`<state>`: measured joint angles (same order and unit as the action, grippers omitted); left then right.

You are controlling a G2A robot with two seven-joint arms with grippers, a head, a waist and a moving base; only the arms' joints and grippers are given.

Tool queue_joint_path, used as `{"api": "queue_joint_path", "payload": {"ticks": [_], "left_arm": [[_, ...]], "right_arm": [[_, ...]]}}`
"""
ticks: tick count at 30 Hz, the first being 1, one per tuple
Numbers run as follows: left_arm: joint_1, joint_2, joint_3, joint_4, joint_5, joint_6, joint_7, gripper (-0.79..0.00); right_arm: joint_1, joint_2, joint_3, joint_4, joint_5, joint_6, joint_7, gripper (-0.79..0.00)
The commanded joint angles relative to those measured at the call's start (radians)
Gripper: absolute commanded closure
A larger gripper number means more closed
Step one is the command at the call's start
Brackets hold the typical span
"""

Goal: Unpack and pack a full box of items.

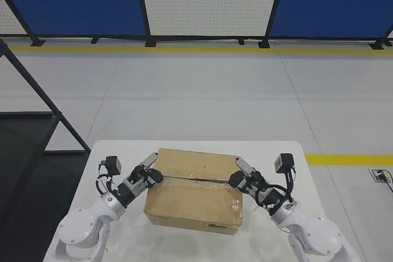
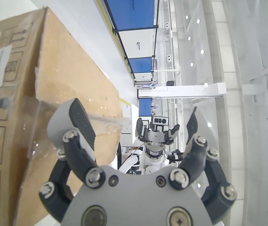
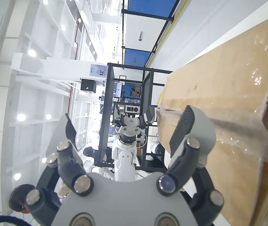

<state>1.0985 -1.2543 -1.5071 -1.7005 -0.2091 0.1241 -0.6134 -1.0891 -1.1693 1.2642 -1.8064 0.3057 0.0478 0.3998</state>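
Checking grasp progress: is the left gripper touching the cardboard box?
Cannot tell. In the left wrist view, one finger of the open left gripper overlaps the taped seam of the cardboard box, yet neither contact nor gap is plain.

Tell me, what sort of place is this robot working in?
Probably a robot testing hall or factory floor: blue and white partition panels stand along the far side, a yellow line marks the pale floor, and white beams with round lights cross the ceiling.

Closed brown cardboard box (image 1: 195, 190), flaps sealed with clear tape, sits mid-table, turned slightly askew
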Motion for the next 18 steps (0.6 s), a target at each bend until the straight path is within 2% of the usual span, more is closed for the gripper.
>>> {"api": "queue_joint_path", "payload": {"ticks": [1, 3, 11, 18], "left_arm": [[0.0, 0.0, 0.0, 0.0, 0.0, 0.001, 0.0, -0.785], [0.001, -0.001, 0.012, 0.002, -0.004, 0.003, 0.012, -0.785], [-0.084, -0.008, 0.069, 0.08, -0.031, 0.062, 0.072, -0.785], [-0.129, -0.011, 0.096, 0.132, -0.04, 0.08, 0.094, -0.785]], "right_arm": [[-0.006, -0.002, -0.009, 0.002, 0.006, 0.005, -0.013, -0.785], [0.01, -0.008, -0.028, 0.012, 0.018, 0.013, -0.023, -0.785], [0.103, -0.033, -0.127, 0.085, 0.039, 0.033, -0.026, -0.785], [0.158, -0.051, -0.182, 0.138, 0.041, 0.046, -0.019, -0.785]]}}
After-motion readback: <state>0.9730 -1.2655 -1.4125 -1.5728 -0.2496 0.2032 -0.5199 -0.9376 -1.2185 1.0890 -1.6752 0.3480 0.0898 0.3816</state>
